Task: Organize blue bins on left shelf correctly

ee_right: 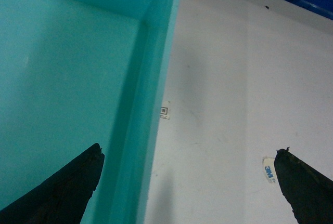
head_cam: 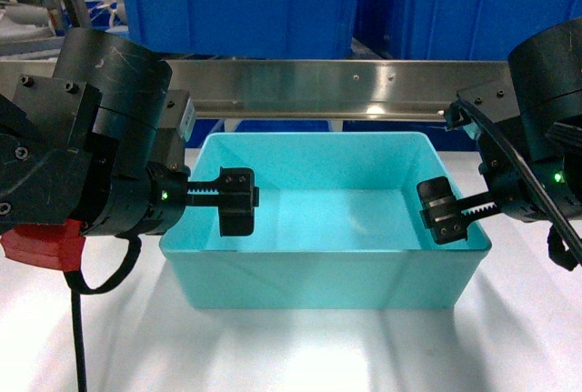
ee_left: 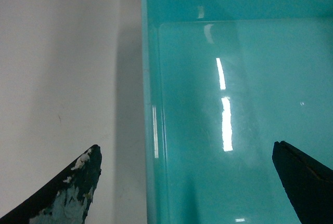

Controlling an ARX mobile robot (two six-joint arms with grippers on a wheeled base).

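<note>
Directly ahead of us, the light turquoise rectangular plastic tub (head_cam: 325,228) sits open-topped on the flat white tabletop (head_cam: 273,356), just in front of the shiny steel rail of the shelf (head_cam: 336,87), where darker royal-blue ribbed bins (head_cam: 236,1) stand above. Our left gripper (head_cam: 202,203) hangs at the tub's left wall with its fingers spread wide: the left wrist view shows one finger (ee_left: 67,195) over the tabletop and the other over the tub's interior, the rim (ee_left: 151,130) running between them untouched. Our right gripper (head_cam: 468,210) mirrors this at the right wall, jaws likewise apart and straddling the rim (ee_right: 156,94), one finger (ee_right: 62,190) inside and one outside. A small white sticker (ee_right: 268,171) lies on the tabletop near the outer right finger.
</note>
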